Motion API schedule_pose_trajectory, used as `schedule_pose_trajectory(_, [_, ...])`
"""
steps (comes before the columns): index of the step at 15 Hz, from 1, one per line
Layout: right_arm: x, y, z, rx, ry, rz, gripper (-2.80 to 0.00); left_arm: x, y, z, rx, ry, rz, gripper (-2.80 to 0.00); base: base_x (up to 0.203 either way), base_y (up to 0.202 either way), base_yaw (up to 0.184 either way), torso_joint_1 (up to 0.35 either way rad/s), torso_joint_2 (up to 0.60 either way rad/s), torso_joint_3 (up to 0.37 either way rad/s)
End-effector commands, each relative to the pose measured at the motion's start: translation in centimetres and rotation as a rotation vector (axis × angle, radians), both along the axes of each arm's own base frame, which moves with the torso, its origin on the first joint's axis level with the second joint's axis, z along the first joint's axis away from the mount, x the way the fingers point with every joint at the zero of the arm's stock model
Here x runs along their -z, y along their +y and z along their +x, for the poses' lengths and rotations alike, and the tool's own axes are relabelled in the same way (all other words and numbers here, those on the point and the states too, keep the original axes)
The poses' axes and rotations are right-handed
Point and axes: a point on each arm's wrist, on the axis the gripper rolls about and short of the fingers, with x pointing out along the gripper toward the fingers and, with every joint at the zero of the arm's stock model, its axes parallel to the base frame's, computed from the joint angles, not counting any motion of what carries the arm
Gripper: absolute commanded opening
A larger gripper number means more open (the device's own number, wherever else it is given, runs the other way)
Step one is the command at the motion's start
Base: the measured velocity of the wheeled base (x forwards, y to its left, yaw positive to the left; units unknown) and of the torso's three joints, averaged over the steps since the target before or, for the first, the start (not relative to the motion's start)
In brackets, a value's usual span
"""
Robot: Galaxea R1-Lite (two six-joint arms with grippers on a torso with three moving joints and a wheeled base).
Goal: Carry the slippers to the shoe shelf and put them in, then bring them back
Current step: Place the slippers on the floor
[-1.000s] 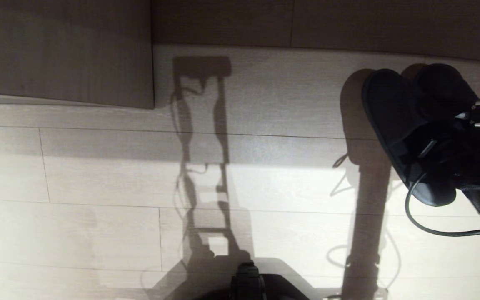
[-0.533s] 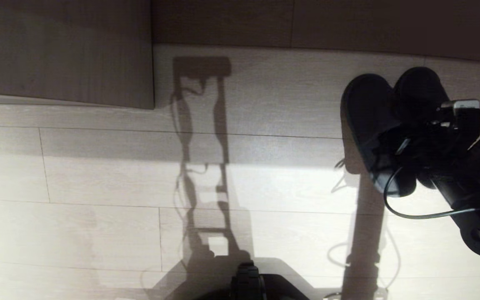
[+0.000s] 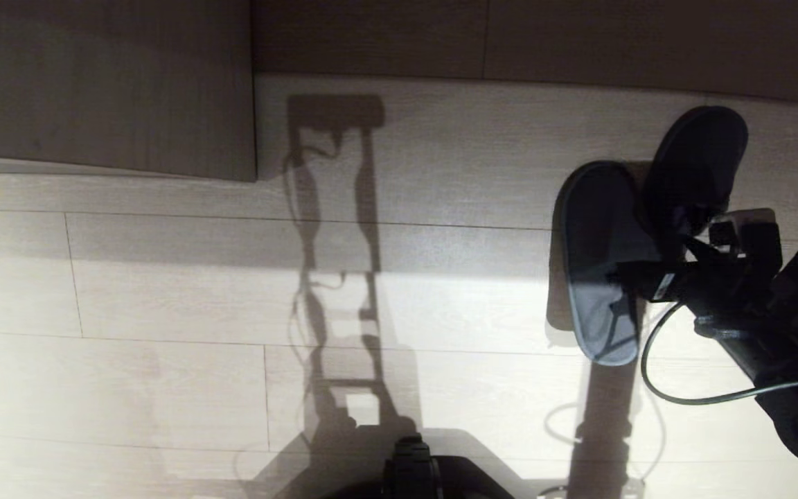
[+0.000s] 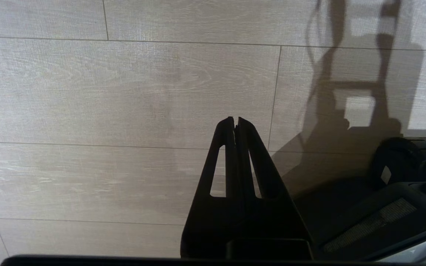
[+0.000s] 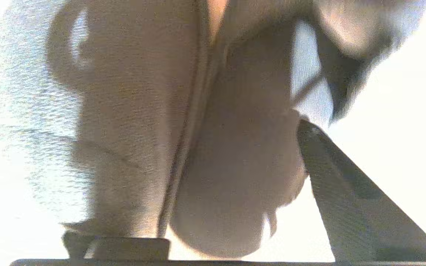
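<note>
Floorboards, pale and sunlit, fill most of what I see from the head camera. A grey-brown wood panel sits at the far left corner, and I cannot tell from here whether it belongs to the shoe shelf.

Over on my right side the slippers are down on the boards, well apart from that panel. The flat slipper lies sole-down with its long axis running almost straight away from me. The tilted slipper sits just beyond it, angled outward, and the two touch or nearly touch where they overlap.

My right gripper hangs low over that overlap, reaching in from the right, so the pair lies directly ahead of it with both long axes at an angle to the reach. In the right wrist view the fabric crowds the lens, and one finger stands clear at the slippers' side. The fingers are spread, with the slippers between them and not pinched.

My left gripper points at bare floor by the base, its fingers pressed together, much farther from the slippers than the right.

I judge this to be a set-down. Backing the right hand out along the slippers' length should avoid dragging them, whereas a sideways exit would likely catch a strap.
</note>
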Motion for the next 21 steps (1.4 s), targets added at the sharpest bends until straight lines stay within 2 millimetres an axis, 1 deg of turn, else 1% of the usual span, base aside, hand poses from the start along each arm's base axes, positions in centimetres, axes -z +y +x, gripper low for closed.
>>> schedule_pose_trajectory(1, [-0.1,0.0,-1.1,0.001,0.002,-0.001,0.00,0.0,0.0,0.0,-0.002,-0.001,0.000,-2.80,0.000,0.000,0.000,0.000,0.00,0.000])
schedule_pose_trajectory(4, [0.6,0.0,-2.5,-0.002,0.045,-0.003,0.00,0.0,0.0,0.0,-0.001,-0.001,0.000,-2.80,0.000,0.000,0.000,0.000,0.00,0.000])
schedule_pose_trajectory(5, [1.1,0.0,-2.8,-0.001,0.069,-0.003,0.00,0.0,0.0,0.0,0.000,-0.001,0.000,-2.80,0.000,0.000,0.000,0.000,0.00,0.000])
schedule_pose_trajectory(7, [1.5,0.0,-3.0,0.003,0.089,-0.003,0.00,0.0,0.0,0.0,-0.002,0.000,0.000,-2.80,0.000,0.000,0.000,0.000,0.00,0.000])
schedule_pose_trajectory(9, [2.2,0.0,-4.0,0.000,0.154,-0.005,0.00,0.0,0.0,0.0,0.000,0.000,0.000,-2.80,0.000,0.000,0.000,0.000,0.00,0.000])
schedule_pose_trajectory(11, [2.8,0.1,-4.4,-0.007,0.192,0.006,0.00,0.0,0.0,0.0,-0.002,0.000,0.000,-2.80,0.000,0.000,0.000,0.000,0.00,0.000])
schedule_pose_trajectory(14, [2.6,0.1,-4.4,-0.035,0.176,0.067,0.00,0.0,0.0,0.0,-0.001,-0.001,0.000,-2.80,0.000,0.000,0.000,0.000,0.00,0.000])
schedule_pose_trajectory(16, [2.1,0.3,-4.7,-0.110,0.163,0.125,0.00,0.0,0.0,0.0,0.000,0.000,0.000,-2.80,0.000,0.000,0.000,0.000,0.00,0.000])
schedule_pose_trajectory(18, [2.2,0.3,-4.7,-0.116,0.164,0.131,0.00,0.0,0.0,0.0,-0.002,0.000,0.000,-2.80,0.000,0.000,0.000,0.000,0.00,0.000])
schedule_pose_trajectory(20, [2.0,0.4,-4.5,-0.196,0.156,0.202,0.00,0.0,0.0,0.0,-0.001,0.000,0.000,-2.80,0.000,0.000,0.000,0.000,0.00,0.000])
schedule_pose_trajectory(21, [1.8,0.3,-4.5,-0.197,0.145,0.200,0.00,0.0,0.0,0.0,0.000,0.000,0.000,-2.80,0.000,0.000,0.000,0.000,0.00,0.000])
